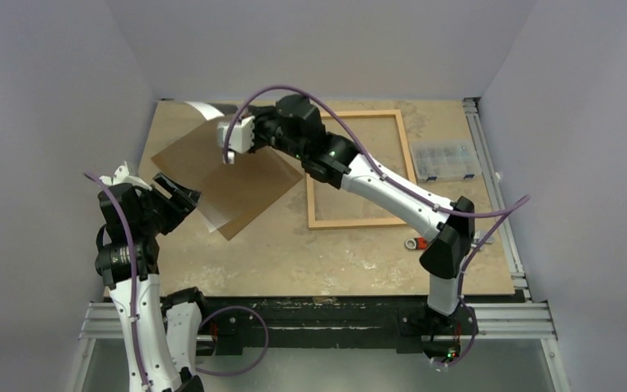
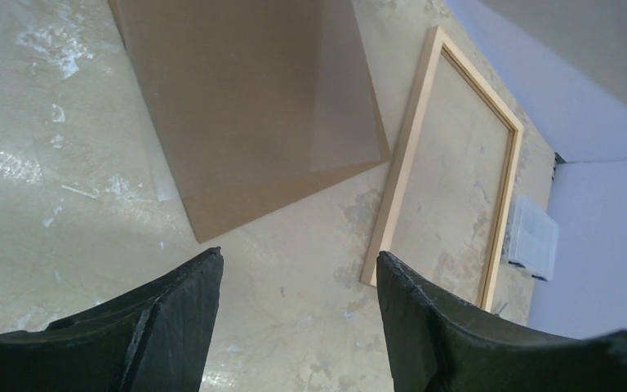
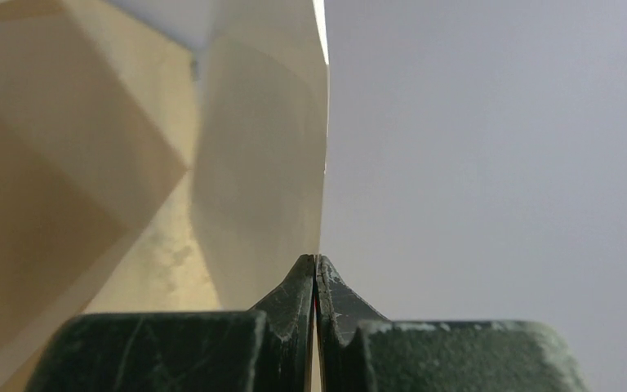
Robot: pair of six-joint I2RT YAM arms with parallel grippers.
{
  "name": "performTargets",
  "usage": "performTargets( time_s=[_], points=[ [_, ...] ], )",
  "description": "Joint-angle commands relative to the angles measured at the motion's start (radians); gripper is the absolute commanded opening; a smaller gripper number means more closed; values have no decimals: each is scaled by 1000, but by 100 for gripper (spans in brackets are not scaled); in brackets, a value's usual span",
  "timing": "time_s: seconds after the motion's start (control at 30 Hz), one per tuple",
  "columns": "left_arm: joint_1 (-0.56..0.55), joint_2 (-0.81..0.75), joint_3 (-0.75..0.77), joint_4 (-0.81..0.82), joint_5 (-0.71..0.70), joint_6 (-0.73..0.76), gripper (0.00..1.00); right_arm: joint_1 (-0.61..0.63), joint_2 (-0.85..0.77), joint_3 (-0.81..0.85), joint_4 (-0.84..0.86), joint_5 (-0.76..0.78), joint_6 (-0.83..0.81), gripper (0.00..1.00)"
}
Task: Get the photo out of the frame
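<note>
The frame of thin light wood lies flat at the right middle of the table with bare table showing inside it; its rails also show in the left wrist view. My right gripper is raised over the back left, shut on the edge of the photo. The sheet shows its pale back and rises from the jaws. Its white end band curls at the back. My left gripper hovers open at the left, above the edge of the brown backing board, holding nothing.
The brown backing board lies tilted left of the frame, also in the left wrist view, with a clear sheet on top of it, one corner sticking out. A clear plastic organiser box sits at the right edge. A small metal tool lies near the right arm.
</note>
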State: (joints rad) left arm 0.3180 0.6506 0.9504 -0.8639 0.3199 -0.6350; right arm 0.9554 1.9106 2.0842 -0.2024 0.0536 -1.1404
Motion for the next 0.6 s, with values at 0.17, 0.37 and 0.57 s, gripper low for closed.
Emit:
performTargets(
  time_s=[0.17, 0.37, 0.57],
  points=[
    [-5, -21, -26, -24, -65, 14, 66, 17, -81, -658, 441, -220, -67, 0],
    [-4, -6, -26, -8, -78, 15, 67, 75, -16, -816, 585, -279, -66, 0],
    [-3, 86, -65, 115, 23, -50, 67, 94, 86, -807, 627, -295, -75, 0]
  ],
)
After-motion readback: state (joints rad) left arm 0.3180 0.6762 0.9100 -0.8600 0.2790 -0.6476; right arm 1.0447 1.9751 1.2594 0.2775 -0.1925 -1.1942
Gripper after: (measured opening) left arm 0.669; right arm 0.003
